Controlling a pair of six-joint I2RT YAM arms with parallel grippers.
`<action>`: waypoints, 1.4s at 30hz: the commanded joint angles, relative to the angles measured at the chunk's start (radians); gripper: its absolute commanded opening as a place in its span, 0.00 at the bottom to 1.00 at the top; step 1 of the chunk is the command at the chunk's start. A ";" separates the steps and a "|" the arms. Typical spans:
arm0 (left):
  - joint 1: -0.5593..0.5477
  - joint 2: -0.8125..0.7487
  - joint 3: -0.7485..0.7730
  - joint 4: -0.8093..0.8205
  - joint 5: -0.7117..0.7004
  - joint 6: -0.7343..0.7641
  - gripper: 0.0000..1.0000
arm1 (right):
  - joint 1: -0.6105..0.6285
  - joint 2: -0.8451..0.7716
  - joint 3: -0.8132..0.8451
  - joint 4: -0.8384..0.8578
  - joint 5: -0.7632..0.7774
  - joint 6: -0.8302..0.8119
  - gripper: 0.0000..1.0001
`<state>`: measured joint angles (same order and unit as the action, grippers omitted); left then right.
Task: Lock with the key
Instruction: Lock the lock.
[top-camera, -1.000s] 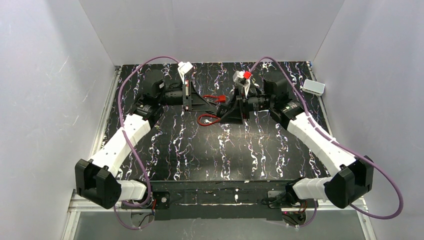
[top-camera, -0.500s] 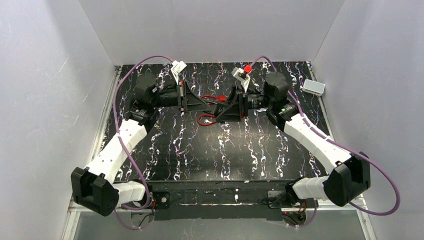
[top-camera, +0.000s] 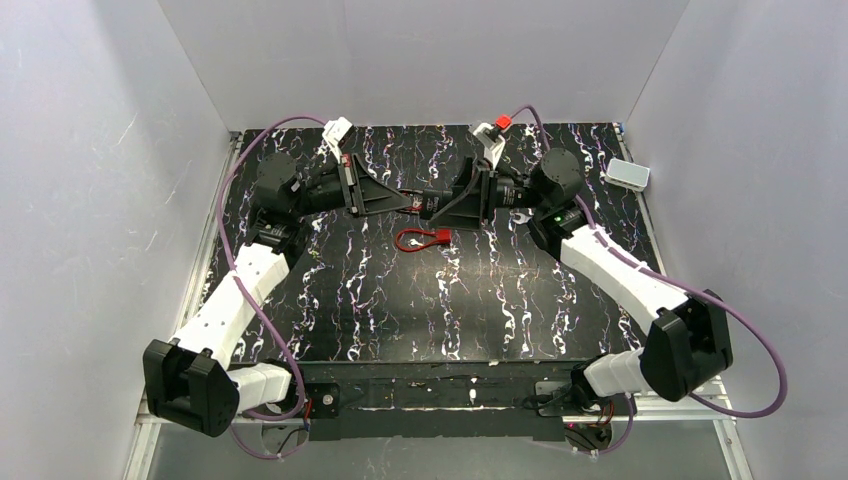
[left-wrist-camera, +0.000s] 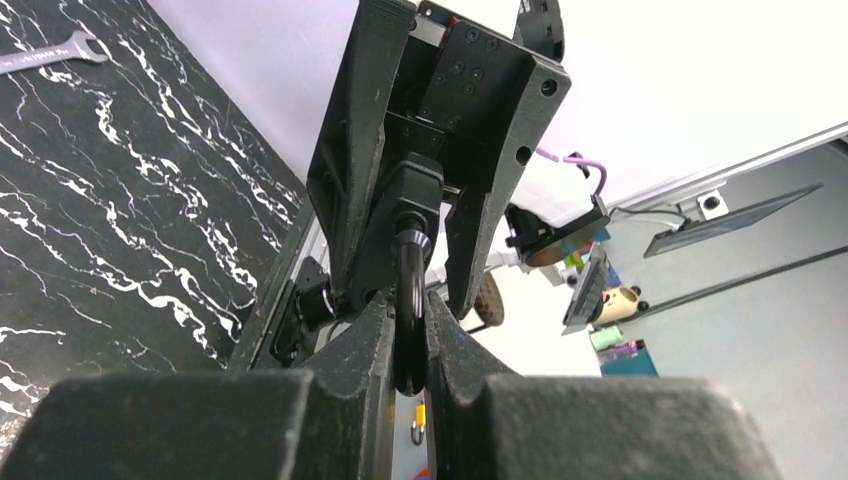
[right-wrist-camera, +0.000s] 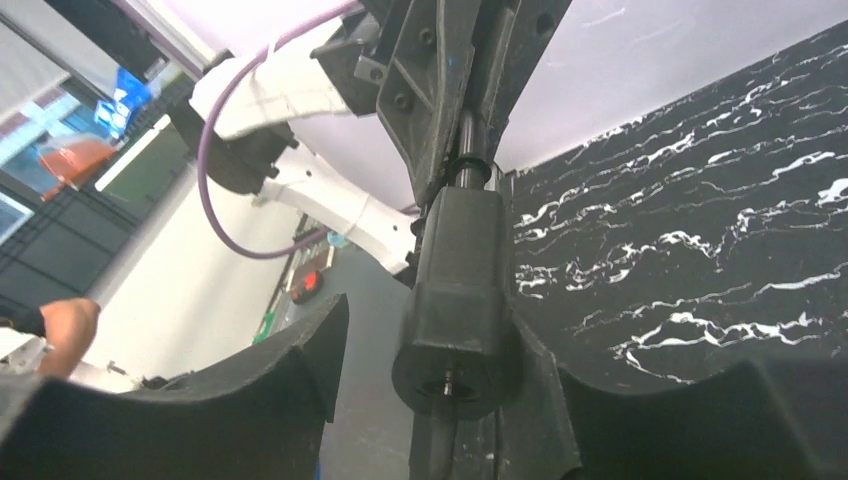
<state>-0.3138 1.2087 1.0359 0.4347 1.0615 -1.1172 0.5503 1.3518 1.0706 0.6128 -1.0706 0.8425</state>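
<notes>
Pinches the black shackle (left-wrist-camera: 408, 290) of the padlock (right-wrist-camera: 460, 300) in the left gripper (left-wrist-camera: 405, 335), fingers closed on the loop with a narrow gap showing below it. Holds it in the air above the far middle of the worktop (top-camera: 500, 300), body pointing toward the right arm. Brackets the padlock's body with the right gripper (right-wrist-camera: 430, 340), jaws spread: touches it on one side, stands clear of it on the other. Turns the keyhole end toward the right wrist camera. Has the key (top-camera: 440, 236) in the padlock's keyhole, and a red thing with a red cord loop (top-camera: 408, 240) lying flat on the worktop just nearer than the two grippers, in neither of them. Shows a wrench (left-wrist-camera: 45, 52) on the worktop in the left wrist view, and a small white box (top-camera: 628, 173) at the far right edge.
</notes>
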 joint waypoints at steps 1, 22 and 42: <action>0.025 -0.042 -0.024 0.158 -0.070 -0.112 0.00 | -0.003 0.014 0.009 0.304 0.044 0.187 0.59; 0.000 -0.047 -0.062 0.188 -0.085 -0.136 0.00 | 0.007 0.065 0.049 0.329 0.127 0.205 0.41; 0.116 -0.060 -0.077 0.139 0.042 0.015 0.49 | -0.018 0.044 0.033 0.386 0.091 0.291 0.01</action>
<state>-0.2100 1.1931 0.9745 0.5716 1.0603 -1.1561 0.5400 1.4292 1.0668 0.8505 -0.9943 1.0920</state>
